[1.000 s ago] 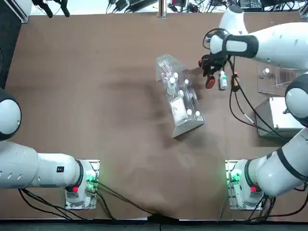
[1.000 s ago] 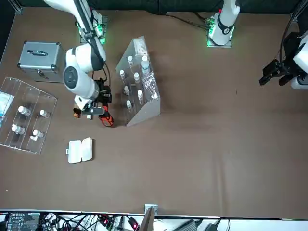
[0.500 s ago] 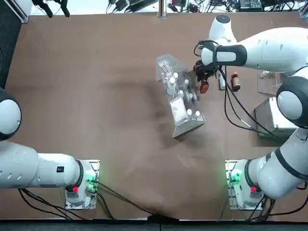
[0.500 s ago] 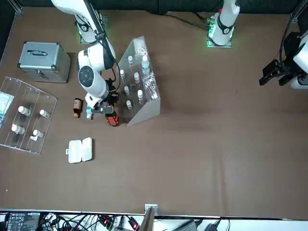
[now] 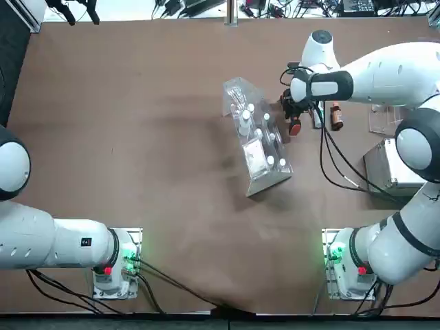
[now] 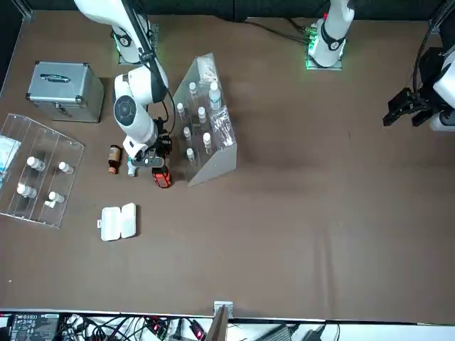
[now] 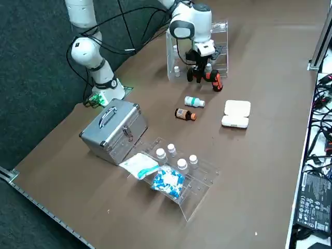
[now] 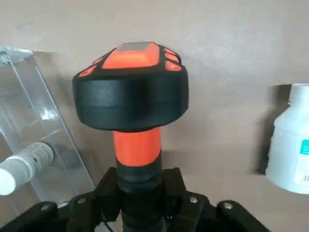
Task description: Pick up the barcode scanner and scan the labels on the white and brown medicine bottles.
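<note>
Right wrist view: right end effector [image 8: 142, 193] clamped on barcode scanner [image 8: 130, 92], so pickup's done
Right side view: white bottle [image 7: 194, 101] and brown bottle [image 7: 185, 114] lying on counter [image 7: 270, 155], near scanner; both scans probably done

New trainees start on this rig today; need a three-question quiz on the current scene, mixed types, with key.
1. True or false: the right end effector holds the barcode scanner by its handle.
2. Multiple choice: beside the white bottle on the table lies
a) the brown bottle
b) a metal wrench
c) a coffee mug
3. Fill in: the silver case has its lid ____.

Key: 1 true; 2 a; 3 closed
</note>
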Controlling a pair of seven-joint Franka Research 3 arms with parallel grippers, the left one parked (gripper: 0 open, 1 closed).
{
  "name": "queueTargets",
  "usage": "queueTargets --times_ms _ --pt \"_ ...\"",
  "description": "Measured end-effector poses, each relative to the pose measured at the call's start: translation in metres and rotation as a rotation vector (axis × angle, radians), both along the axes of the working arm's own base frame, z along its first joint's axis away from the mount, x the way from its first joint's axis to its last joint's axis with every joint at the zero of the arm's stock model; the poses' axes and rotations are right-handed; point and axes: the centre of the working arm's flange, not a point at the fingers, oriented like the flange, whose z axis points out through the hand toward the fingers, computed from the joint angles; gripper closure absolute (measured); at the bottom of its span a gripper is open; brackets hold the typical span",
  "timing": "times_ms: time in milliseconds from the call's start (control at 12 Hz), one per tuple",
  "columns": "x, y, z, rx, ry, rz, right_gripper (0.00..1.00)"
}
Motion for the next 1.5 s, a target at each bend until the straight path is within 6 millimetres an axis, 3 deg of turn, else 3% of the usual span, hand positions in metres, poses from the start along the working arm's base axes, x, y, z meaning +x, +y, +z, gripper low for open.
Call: queueTargets --times_ms 667,1500 --pt "0.000 -0.022 0.003 -0.008 -0.001 -0.038 0.57" --pt "-0.002 -0.027 0.000 -0.011 -0.003 -0.057 0.57"
